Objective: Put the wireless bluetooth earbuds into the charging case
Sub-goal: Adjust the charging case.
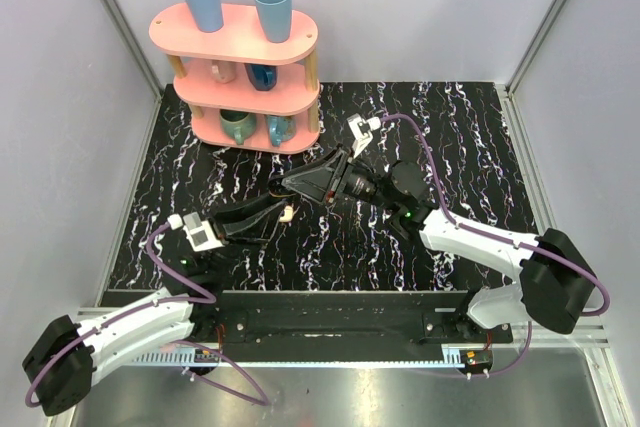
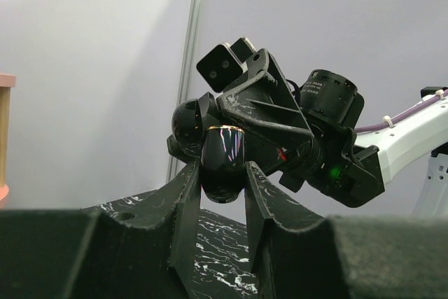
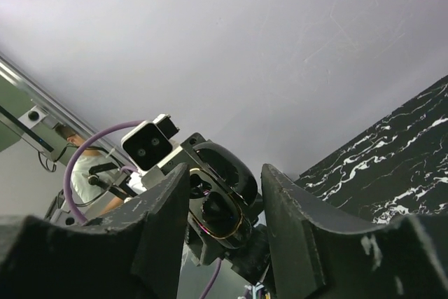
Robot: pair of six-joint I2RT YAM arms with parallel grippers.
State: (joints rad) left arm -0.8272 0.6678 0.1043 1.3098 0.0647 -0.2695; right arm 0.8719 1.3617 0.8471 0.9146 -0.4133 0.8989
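Left claw pinches the case at centre frame, above the table; I judge this steadies it for loading. Right claw straddles the case, half spread; I cannot tell whether it touches. I cannot make out the earbuds. No legible writing.

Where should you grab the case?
Grab its lower half, pinching two opposite sides and coming from the closed underside, the way the left gripper holds it. The case is round and glossy, so a side squeeze probably slips least. It also leaves the open face clear.
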